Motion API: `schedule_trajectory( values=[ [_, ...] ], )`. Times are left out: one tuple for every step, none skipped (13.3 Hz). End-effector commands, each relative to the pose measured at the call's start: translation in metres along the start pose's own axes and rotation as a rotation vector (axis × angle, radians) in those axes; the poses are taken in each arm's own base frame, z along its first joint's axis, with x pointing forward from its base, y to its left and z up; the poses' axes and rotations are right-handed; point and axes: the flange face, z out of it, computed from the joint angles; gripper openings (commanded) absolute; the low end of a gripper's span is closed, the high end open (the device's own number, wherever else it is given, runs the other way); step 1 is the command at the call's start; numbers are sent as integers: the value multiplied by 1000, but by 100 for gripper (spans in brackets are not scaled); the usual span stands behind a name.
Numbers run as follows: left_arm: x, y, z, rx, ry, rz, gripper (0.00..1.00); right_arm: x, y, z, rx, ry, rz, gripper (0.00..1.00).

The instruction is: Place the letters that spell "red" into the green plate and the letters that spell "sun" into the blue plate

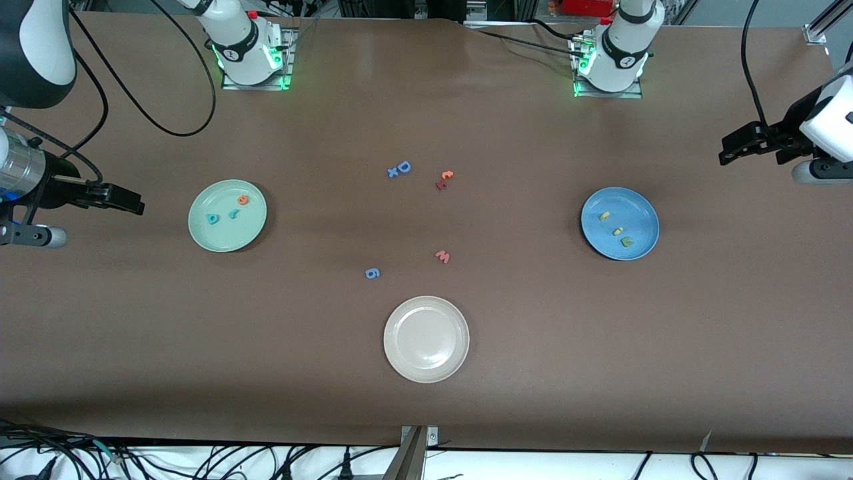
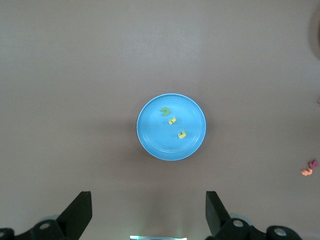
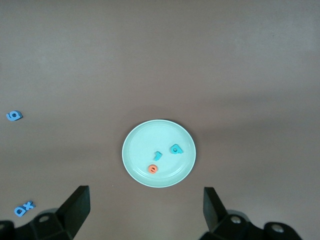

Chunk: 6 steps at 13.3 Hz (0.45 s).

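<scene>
The green plate (image 1: 230, 237) (image 3: 140, 150) holds the letters that spell "red": a teal "r" (image 1: 234, 214) (image 3: 157, 155), an orange "e" (image 1: 242, 199) (image 3: 153, 169) and a teal "d" (image 1: 212, 219) (image 3: 176, 149). In the blue plate (image 1: 633, 207) (image 2: 155, 135) lie the letters that spell "sun": an olive "s" and two yellow letters. My right gripper (image 1: 136, 203) (image 3: 146, 207) hangs open and empty over bare table at the right arm's end. My left gripper (image 1: 728, 150) (image 2: 149, 210) hangs open and empty at the left arm's end.
A cream-white plate (image 1: 426, 339) sits mid-table, nearest the front camera. Loose letters lie between the plates: a blue "D" (image 1: 404, 167) with a small "x" (image 1: 392, 173), a dark red letter (image 1: 441, 184) touching an orange one (image 1: 447, 175), a pink "w" (image 1: 442, 256), a blue "6" (image 1: 372, 273).
</scene>
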Motion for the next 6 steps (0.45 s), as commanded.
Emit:
schedule_trajectory(
  values=[
    [3,0,-9,-26,-1,20,100,-1,2,-3,12,2,4,100],
    [4,-1,-8,-26,-4,21,100,-1,2,-3,12,2,3,100],
    [4,-1,-7,-26,-5,21,100,-1,2,-3,12,4,1,100],
    [4,-1,-8,-27,-5,21,100,-1,2,-3,12,4,0,100],
    [4,-1,-9,-26,-4,21,100,-1,2,-3,12,4,-2,100],
    [4,-1,-9,-26,-4,21,100,-1,2,-3,12,2,-2,100]
  ],
)
